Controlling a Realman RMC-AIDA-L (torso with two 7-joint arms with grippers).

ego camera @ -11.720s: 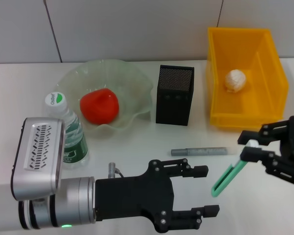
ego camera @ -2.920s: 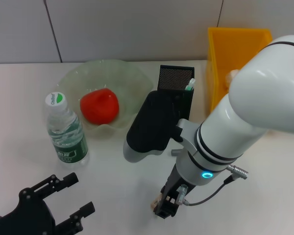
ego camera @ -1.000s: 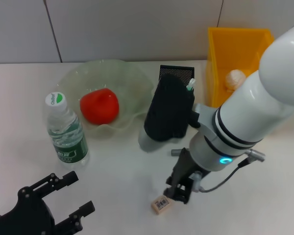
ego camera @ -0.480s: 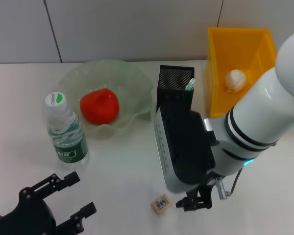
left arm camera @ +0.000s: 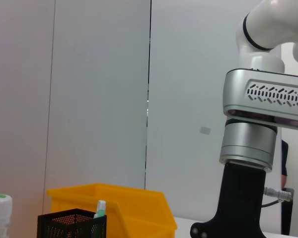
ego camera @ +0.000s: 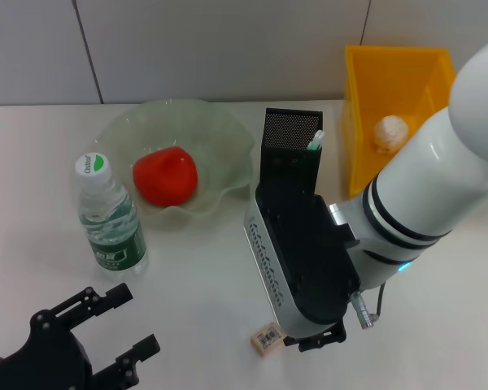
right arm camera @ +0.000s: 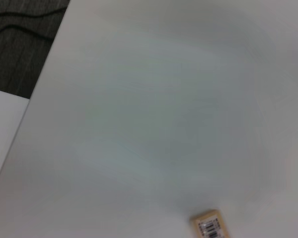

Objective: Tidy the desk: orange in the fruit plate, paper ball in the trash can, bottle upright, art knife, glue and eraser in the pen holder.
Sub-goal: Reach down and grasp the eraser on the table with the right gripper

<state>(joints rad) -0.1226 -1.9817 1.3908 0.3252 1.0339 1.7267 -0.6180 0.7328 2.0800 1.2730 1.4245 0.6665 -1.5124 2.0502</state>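
The orange (ego camera: pixel 164 176) lies in the glass fruit plate (ego camera: pixel 220 130). Left of the plate, the bottle (ego camera: pixel 110 215) stands upright. A black mesh pen holder (ego camera: pixel 291 154) holds the green art knife (ego camera: pixel 315 141), whose tip pokes out. The paper ball (ego camera: pixel 390 132) rests in the yellow trash can (ego camera: pixel 439 73). On the table near the front lies the tan eraser (ego camera: pixel 267 339), which also shows as the eraser (right arm camera: pixel 210 225) in the right wrist view. My right gripper (ego camera: pixel 317 339) hangs just right of it, mostly hidden under its wrist. My left gripper (ego camera: pixel 137 319) is open at the front left. The glue is hidden.
My bulky right arm (ego camera: pixel 407 203) reaches across the table from the right and covers the middle, in front of the pen holder. The left wrist view shows the pen holder (left arm camera: pixel 72 224), the trash can (left arm camera: pixel 114 203) and the right arm (left arm camera: pixel 248 148).
Over the last second my right arm has swung down toward the table's front, its wrist turning and settling beside the eraser. The eraser and my left gripper have stayed put.
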